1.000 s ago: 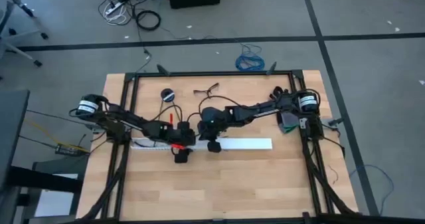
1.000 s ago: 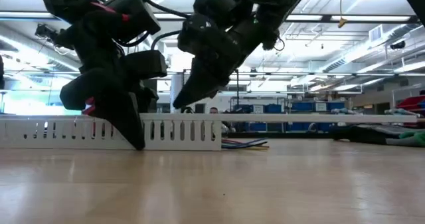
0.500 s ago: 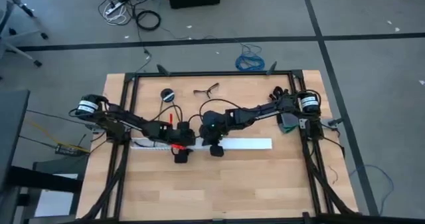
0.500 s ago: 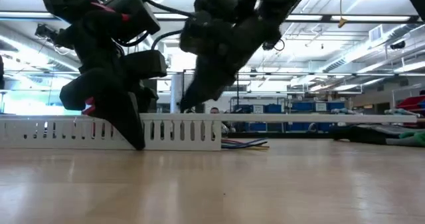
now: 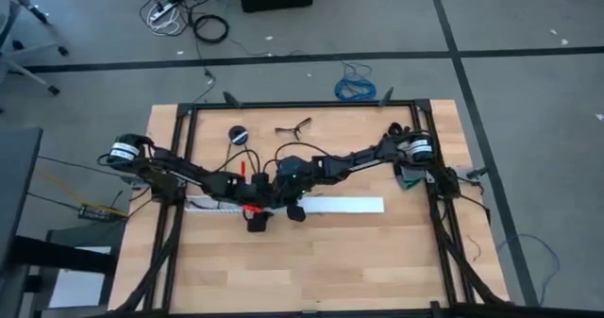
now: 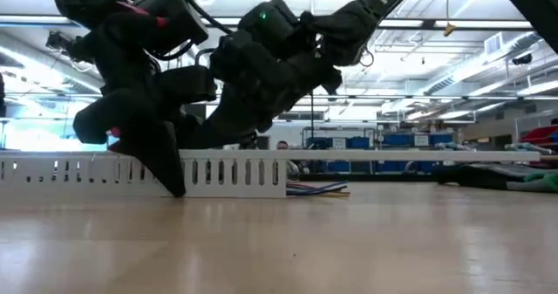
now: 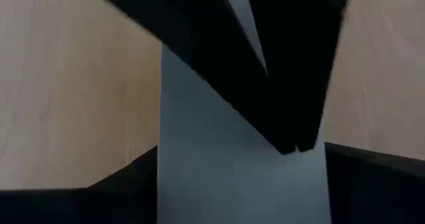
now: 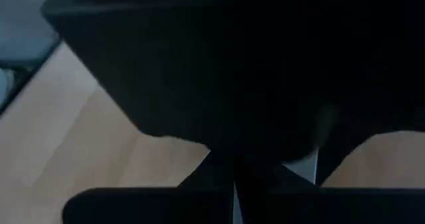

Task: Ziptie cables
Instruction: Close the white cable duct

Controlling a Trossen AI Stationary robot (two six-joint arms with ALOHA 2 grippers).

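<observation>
Your left gripper is clamped on the white slotted strip at its middle. Your right gripper sits just right of it, fingers' state unclear. The cables lie behind the strip.

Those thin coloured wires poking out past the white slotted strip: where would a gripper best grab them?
Probably at the free ends of the cables, which lie flat on the table beyond the white slotted strip. Coming from above with fingers astride the bunch looks best, since the rest is hidden behind the strip.
</observation>
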